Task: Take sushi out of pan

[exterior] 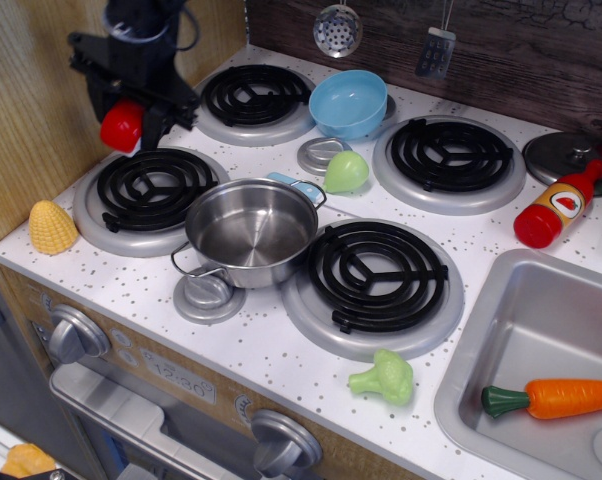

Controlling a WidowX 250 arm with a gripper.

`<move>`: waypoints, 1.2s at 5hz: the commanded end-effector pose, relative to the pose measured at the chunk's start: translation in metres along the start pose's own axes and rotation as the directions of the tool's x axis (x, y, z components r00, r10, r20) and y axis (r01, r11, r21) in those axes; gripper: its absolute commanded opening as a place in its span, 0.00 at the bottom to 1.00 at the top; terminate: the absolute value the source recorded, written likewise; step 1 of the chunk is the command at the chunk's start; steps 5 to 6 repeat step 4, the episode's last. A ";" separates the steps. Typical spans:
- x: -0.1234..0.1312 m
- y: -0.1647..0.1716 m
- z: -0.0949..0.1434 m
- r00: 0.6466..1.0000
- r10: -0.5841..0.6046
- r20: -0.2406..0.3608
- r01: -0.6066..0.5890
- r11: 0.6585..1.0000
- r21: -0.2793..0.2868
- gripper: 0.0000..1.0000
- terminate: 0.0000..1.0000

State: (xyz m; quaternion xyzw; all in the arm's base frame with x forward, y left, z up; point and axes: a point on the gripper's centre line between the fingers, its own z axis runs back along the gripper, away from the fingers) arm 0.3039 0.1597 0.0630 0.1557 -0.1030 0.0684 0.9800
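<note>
The steel pan (pixel 251 232) stands between the front burners and is empty inside. My gripper (pixel 129 122) is at the far left, raised over the back edge of the front left burner (pixel 153 192). It is shut on the red sushi (pixel 121 126), which hangs in the air well left of the pan.
A yellow corn (pixel 52 227) lies at the left edge. A light blue bowl (pixel 348 102) and a green pear (pixel 346 171) sit behind the pan. Green broccoli (pixel 386 378) lies in front. A ketchup bottle (pixel 556 207) stands to the right, and a carrot (pixel 553 397) lies in the sink.
</note>
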 end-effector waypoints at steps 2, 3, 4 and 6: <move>-0.001 -0.013 -0.016 0.997 0.060 0.050 -0.056 0.995 -0.085 1.00 0.00; -0.001 -0.013 -0.016 0.997 0.060 0.050 -0.056 0.995 -0.085 1.00 0.00; -0.001 -0.013 -0.016 0.997 0.060 0.050 -0.056 0.995 -0.085 1.00 1.00; -0.001 -0.013 -0.016 0.997 0.060 0.050 -0.056 0.995 -0.085 1.00 1.00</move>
